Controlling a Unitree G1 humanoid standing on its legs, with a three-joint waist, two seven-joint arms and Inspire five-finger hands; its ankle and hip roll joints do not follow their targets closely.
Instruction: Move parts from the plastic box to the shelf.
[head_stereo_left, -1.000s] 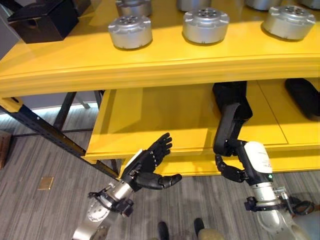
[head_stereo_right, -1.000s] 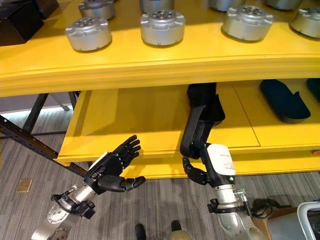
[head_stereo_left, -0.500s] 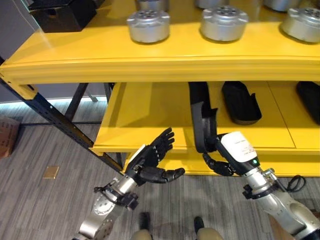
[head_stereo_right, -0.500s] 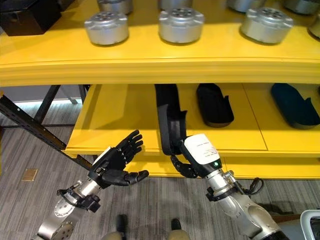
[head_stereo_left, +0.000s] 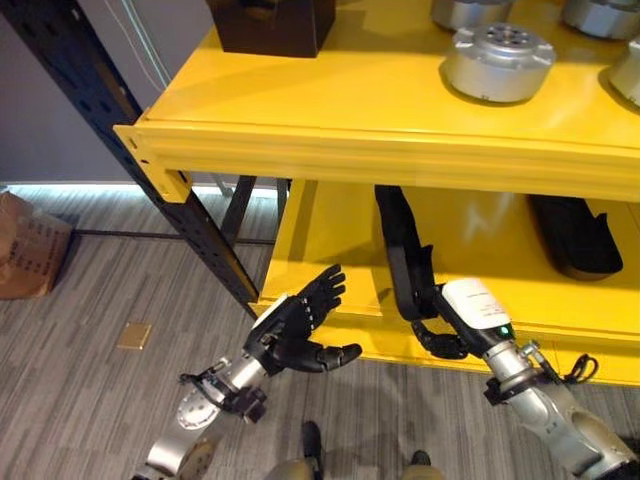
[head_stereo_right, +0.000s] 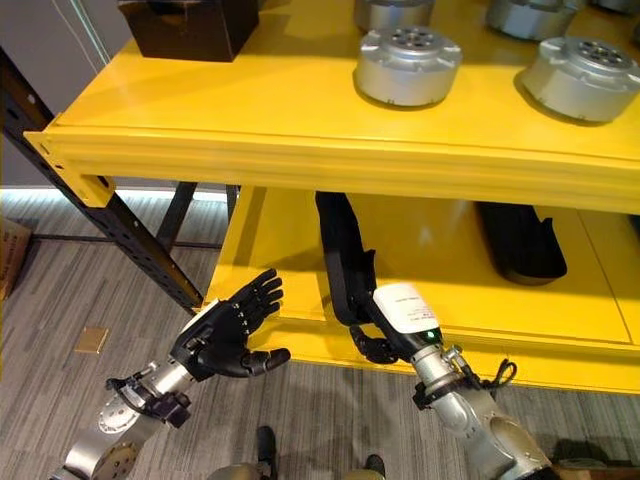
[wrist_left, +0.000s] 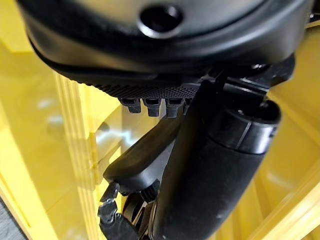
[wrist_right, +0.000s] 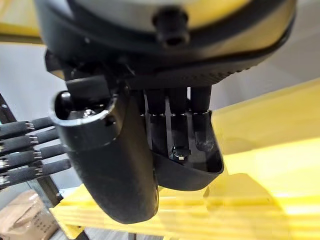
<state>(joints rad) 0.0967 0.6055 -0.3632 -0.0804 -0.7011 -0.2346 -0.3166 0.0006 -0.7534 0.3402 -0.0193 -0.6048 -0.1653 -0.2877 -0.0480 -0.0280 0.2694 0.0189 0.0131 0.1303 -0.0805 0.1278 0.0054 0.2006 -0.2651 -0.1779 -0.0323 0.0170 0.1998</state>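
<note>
A long black part (head_stereo_left: 400, 250) lies lengthwise over the lower yellow shelf (head_stereo_left: 320, 235), its near end at the shelf's front edge. My right hand (head_stereo_left: 462, 318) is shut on that near end; in the right wrist view its fingers (wrist_right: 170, 135) curl over the black part (wrist_right: 189, 172). My left hand (head_stereo_left: 292, 332) hovers open to the left of it, below the shelf's front edge, holding nothing. In the left wrist view the thumb (wrist_left: 215, 175) stands in front of the black part (wrist_left: 145, 160).
A second black part (head_stereo_left: 575, 235) lies further right on the lower shelf. The upper shelf (head_stereo_left: 330, 100) bears silver round parts (head_stereo_left: 497, 62) and a black box (head_stereo_left: 272, 20). A dark shelf upright (head_stereo_left: 205, 235) slants down at the left; a cardboard box (head_stereo_left: 25, 245) sits on the floor.
The camera has swung left, so the whole picture shifted. My right hand has carried the long black part leftward along the lower shelf, away from the other black part. The left hand stays open.
</note>
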